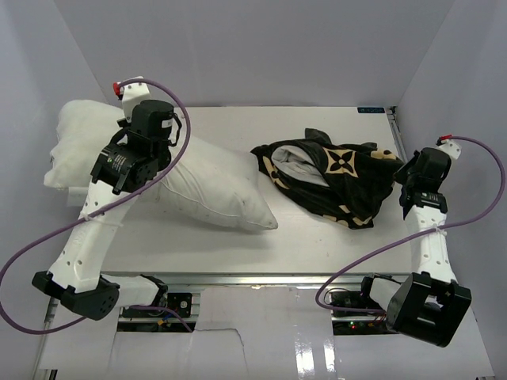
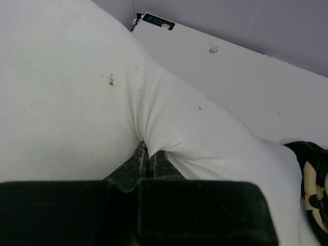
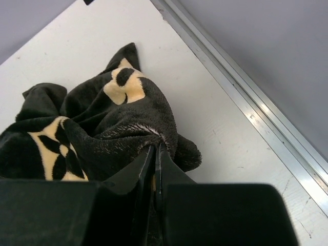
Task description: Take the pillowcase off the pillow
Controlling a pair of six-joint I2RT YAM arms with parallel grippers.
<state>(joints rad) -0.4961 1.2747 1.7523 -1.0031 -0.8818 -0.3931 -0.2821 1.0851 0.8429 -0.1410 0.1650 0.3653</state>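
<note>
The plain white pillow (image 1: 214,186) hangs over the left half of the table, bare of any cover. My left gripper (image 1: 146,176) holds it up by its middle. In the left wrist view that gripper (image 2: 148,152) is shut on a pinched fold of the pillow (image 2: 77,102). The black pillowcase (image 1: 341,178) with tan flower motifs lies crumpled on the right half, apart from the pillow, its pale inner side showing at the opening. My right gripper (image 1: 402,180) sits at its right edge. The right wrist view shows this gripper (image 3: 156,147) shut on the hem of the pillowcase (image 3: 102,128).
Grey enclosure walls close in the table on the left, back and right. A metal rail (image 3: 246,102) runs along the table's right edge. A small label (image 1: 370,111) marks the far right corner. Purple cables (image 1: 47,237) loop off both arms.
</note>
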